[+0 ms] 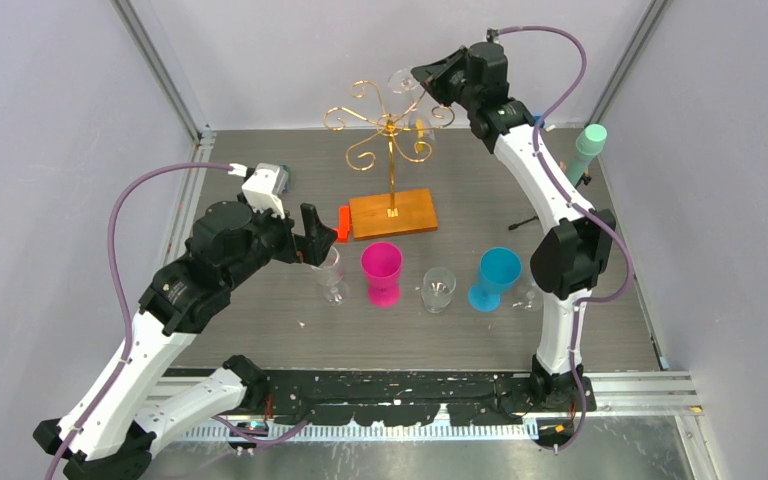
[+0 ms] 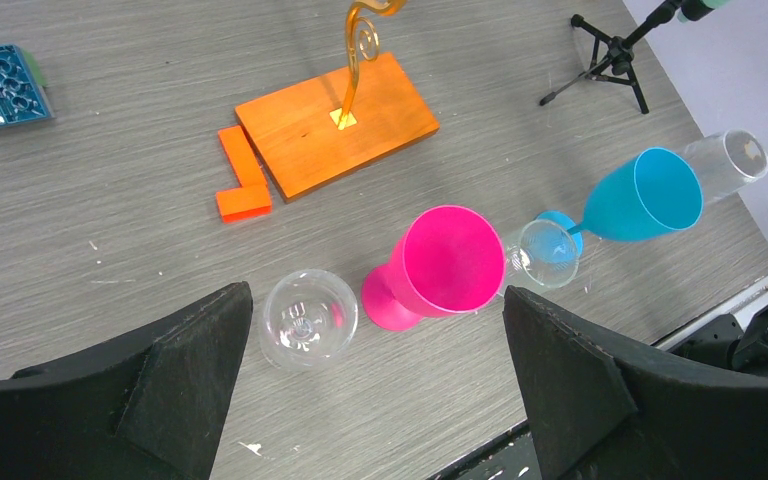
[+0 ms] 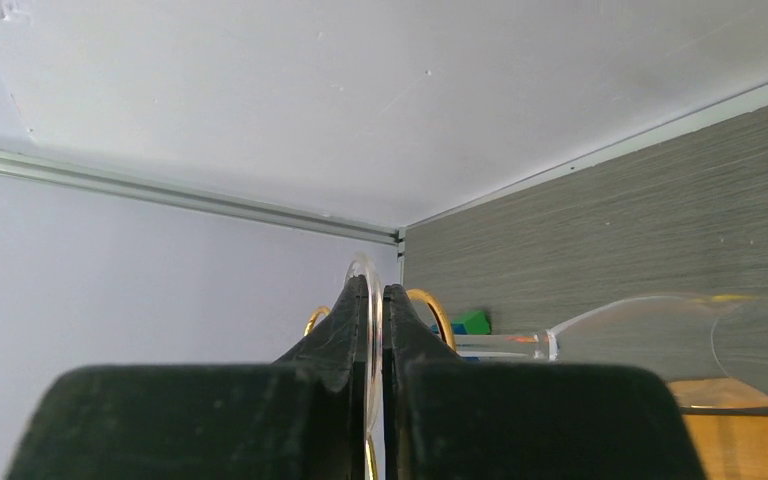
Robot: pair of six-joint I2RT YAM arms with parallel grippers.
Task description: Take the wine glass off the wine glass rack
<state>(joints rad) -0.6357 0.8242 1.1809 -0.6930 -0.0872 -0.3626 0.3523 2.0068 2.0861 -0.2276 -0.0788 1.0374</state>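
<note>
the left gripper [image 1: 312, 238] has its jaws spread wide with nothing between them. it hangs high over the table on the near left of the wine glass rack [image 1: 390, 130]. right beneath it a clear stemmed glass [image 2: 308, 320] stands upright. it is the first in a row running across in front of the rack: a pink goblet [image 2: 447, 262] just beside it, then a short clear glass [image 2: 543, 255], a blue goblet [image 2: 645, 195] and another clear glass [image 2: 730, 165] at the right end.

past the row, an orange l-shaped block [image 2: 240, 180] lies just beside the left edge of the rack's wooden base [image 2: 360, 130], from which the gold pole rises. off to the right of the rack stands a small black tripod [image 2: 610, 55].

up at the rack's top, on its far right side, the right gripper [image 3: 375, 295] has its jaws pressed together on the thin clear foot of the wine glass [image 1: 400, 78]. gold wire curls show close on either side of the fingers [image 3: 335, 345]. i cannot tell whether the glass rests on the wire or is clear of it.
</note>
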